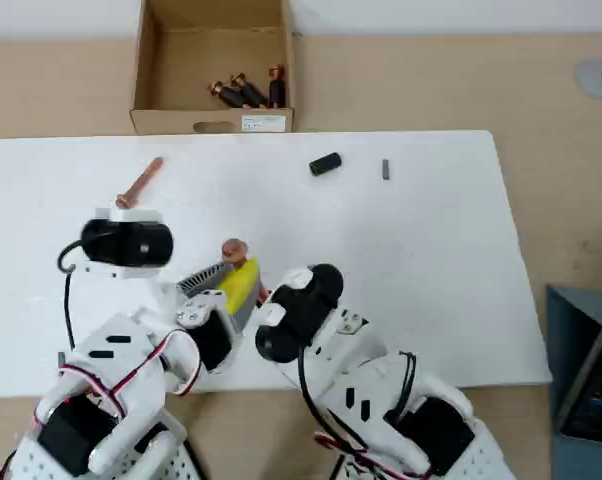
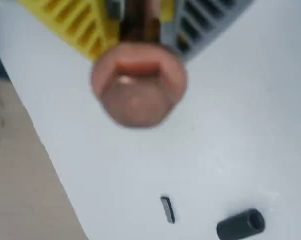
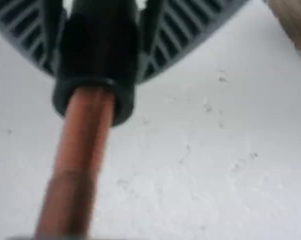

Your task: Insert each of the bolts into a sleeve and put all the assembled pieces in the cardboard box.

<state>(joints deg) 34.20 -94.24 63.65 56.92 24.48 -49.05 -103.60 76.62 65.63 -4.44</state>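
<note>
1. The right gripper [image 3: 98, 42] sits low in the middle of the high view, tucked under its own arm. Its jaws are clamped on the held sleeve [image 3: 95, 75], whose open mouth faces away from the wrist.
2. The held bolt [image 3: 83, 170] enters that mouth with its shank in line with the bore. A long run of bare copper is outside, so the coming move looks like a straight push along this shared axis.
3. The left gripper [image 2: 139, 22] has its yellow and grey fingers closed on the same bolt just behind the head. In the high view the head shows left of centre, and the shank appears to run down and right toward the right arm.
4. Both arms are folded low at the bottom edge, and their wrists meet over the white sheet [image 1: 431, 280].
5. Farther up, a loose bolt [image 1: 141, 182] lies diagonally at the sheet's upper left, nearer the left arm. A loose sleeve [image 1: 325, 164] lies at upper middle, with a small dark piece [image 1: 386, 169] to its right.
6. The cardboard box [image 1: 161, 75] stands at the top of the frame beyond the sheet. The assembled pieces [image 1: 251, 92] lie in its lower right corner.
</note>
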